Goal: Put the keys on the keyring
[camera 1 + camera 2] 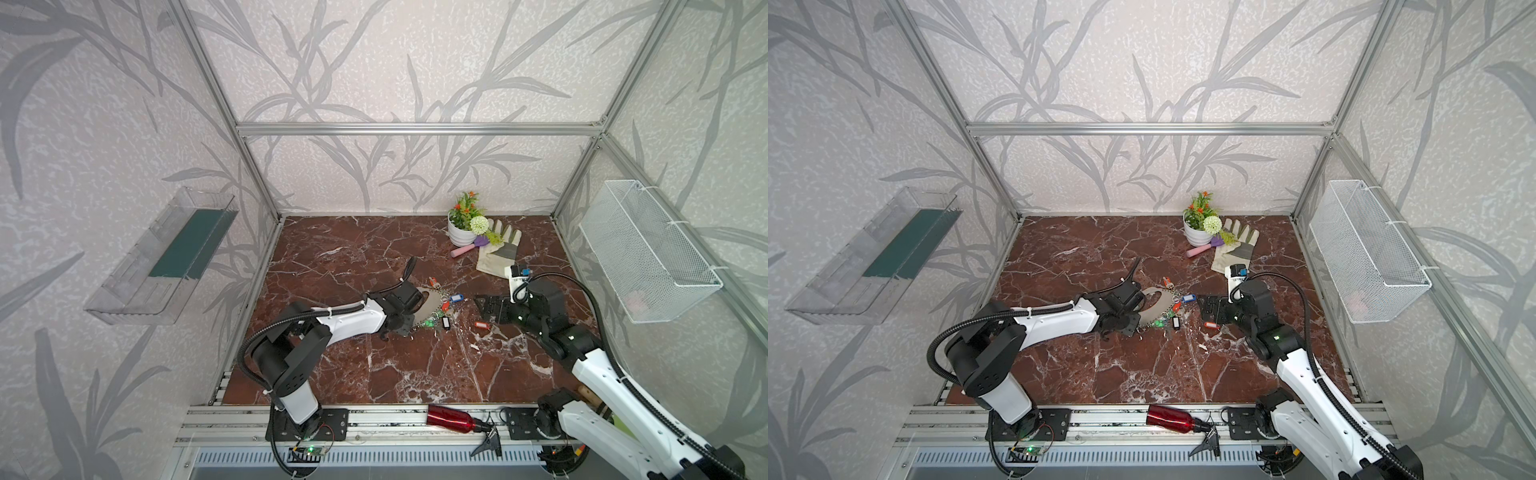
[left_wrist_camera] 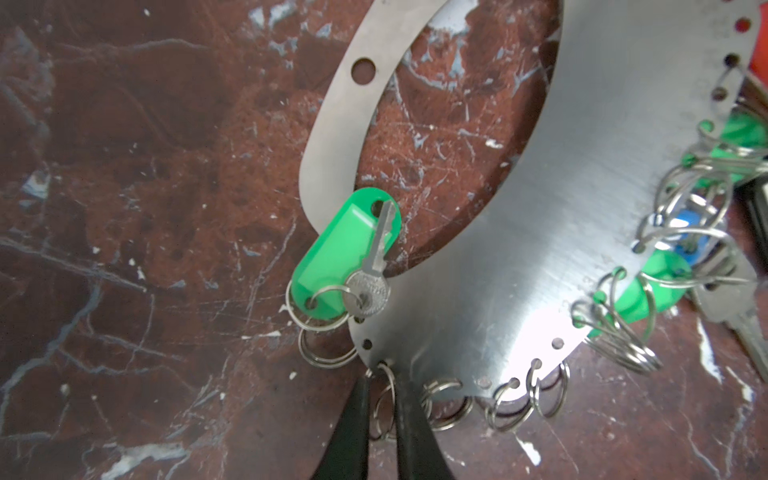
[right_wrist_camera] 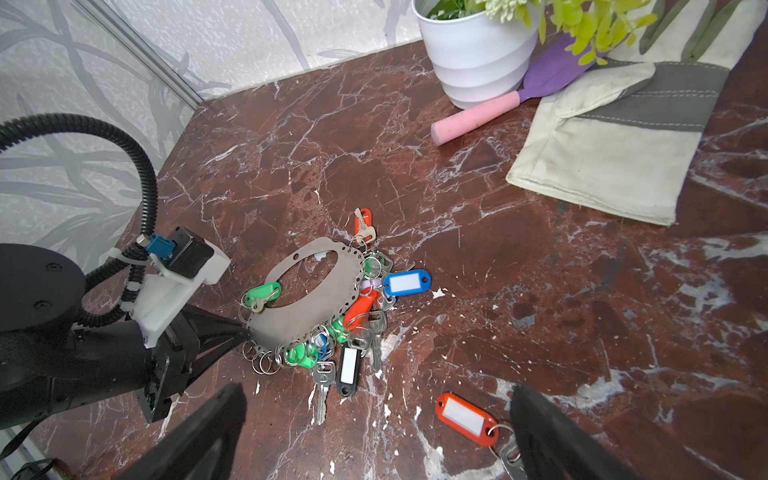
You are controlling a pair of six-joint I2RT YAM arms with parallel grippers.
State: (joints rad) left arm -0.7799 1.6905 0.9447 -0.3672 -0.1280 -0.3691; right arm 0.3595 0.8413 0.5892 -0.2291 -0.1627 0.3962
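Left claw [image 2: 382,384] nearly pressed together astride split ring [image 2: 384,401] at keyring [image 2: 519,249] edge, frame bottom; grip we cannot tell. Right claw [image 3: 376,390] spread wide, red-orange key tag [image 3: 463,415] lower right.

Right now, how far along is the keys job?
Done: many tagged keys hang from the keyring. In hand: left gripper jaws straddle an empty edge ring; grip unclear. Left: red-tagged key lies loose beside the open right gripper.
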